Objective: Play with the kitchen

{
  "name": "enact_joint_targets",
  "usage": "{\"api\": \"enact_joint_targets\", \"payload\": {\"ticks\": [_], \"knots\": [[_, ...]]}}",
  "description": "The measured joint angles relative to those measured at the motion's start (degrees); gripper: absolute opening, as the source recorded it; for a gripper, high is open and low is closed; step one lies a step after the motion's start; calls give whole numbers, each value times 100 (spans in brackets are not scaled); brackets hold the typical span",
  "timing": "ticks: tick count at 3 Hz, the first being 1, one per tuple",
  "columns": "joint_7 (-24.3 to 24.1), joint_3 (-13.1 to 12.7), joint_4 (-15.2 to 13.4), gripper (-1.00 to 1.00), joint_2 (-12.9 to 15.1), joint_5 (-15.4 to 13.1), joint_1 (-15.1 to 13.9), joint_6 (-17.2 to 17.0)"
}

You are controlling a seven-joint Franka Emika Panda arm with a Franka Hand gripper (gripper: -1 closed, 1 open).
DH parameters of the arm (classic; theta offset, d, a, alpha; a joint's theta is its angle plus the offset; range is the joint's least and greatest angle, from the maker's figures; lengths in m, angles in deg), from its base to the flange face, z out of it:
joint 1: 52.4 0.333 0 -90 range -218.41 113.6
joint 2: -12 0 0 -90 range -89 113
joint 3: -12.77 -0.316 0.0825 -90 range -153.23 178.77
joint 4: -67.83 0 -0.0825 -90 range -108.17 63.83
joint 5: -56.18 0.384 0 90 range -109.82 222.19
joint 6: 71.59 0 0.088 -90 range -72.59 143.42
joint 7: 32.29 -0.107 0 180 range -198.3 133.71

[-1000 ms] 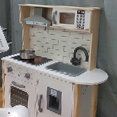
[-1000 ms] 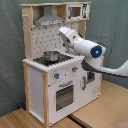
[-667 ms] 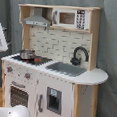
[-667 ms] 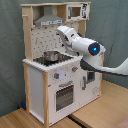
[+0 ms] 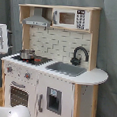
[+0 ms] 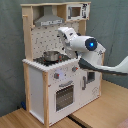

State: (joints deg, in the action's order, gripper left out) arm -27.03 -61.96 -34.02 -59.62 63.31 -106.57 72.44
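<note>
Fills mid-frame in both exterior views, the kitchen, pot on its hob. Hovering above the counter in the second exterior view, gripper; open or closed, cannot tell. Approach phase, seemingly; next calls for lowering toward pot.

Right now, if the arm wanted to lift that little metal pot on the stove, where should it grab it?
Probably the pot's open rim, coming straight down from above: it stands upright on the black hob with clear space overhead under the hood, so one side wall could be pinched.
</note>
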Motion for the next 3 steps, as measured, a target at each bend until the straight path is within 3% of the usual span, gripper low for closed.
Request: {"api": "enact_joint_targets", "payload": {"ticks": [1, 3], "knots": [[3, 7, 33, 100, 111, 449, -71, -352], [19, -42, 492, 100, 663, 919, -320, -1246]]}}
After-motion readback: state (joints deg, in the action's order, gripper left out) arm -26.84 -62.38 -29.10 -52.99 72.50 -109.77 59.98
